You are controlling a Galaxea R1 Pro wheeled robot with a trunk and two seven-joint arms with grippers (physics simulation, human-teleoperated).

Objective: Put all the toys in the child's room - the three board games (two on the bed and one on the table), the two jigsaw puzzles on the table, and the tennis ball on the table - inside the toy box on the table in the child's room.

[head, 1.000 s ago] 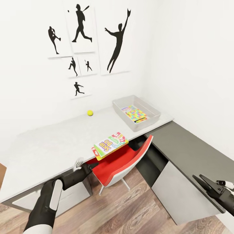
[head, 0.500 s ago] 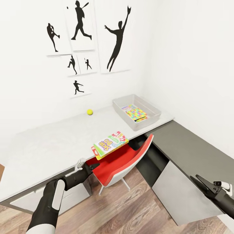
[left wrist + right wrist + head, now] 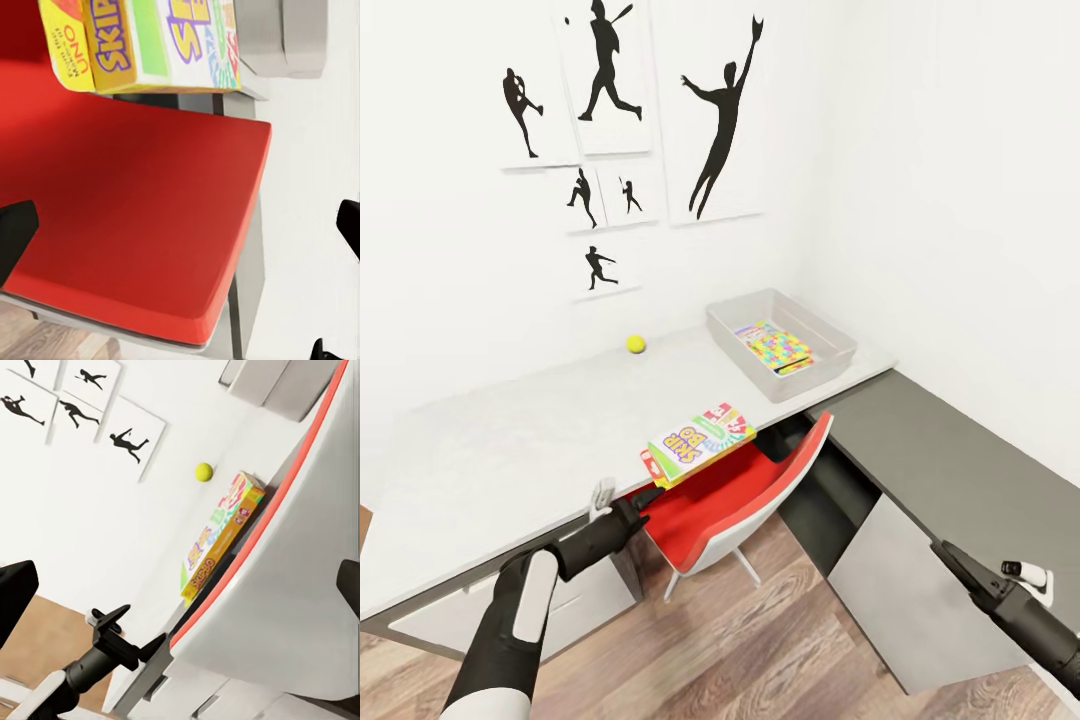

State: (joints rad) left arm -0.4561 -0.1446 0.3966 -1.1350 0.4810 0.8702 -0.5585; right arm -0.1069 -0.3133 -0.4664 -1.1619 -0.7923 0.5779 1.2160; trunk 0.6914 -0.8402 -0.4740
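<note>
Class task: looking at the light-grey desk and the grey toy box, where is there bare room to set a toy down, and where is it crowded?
The table is bare between the tennis ball and the Skip-Bo board game overhanging its front edge. The toy box holds a jigsaw puzzle, leaving margin along its walls. The dark counter looks bare.

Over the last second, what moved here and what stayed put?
The left tool crept forward toward the yellow-red-green board game at the table edge, not touching it. The right tool slid inward and lower in the head view. Nothing was grasped or released. The tennis ball, the toy box with the jigsaw puzzles inside, and the chair stayed put.
</note>
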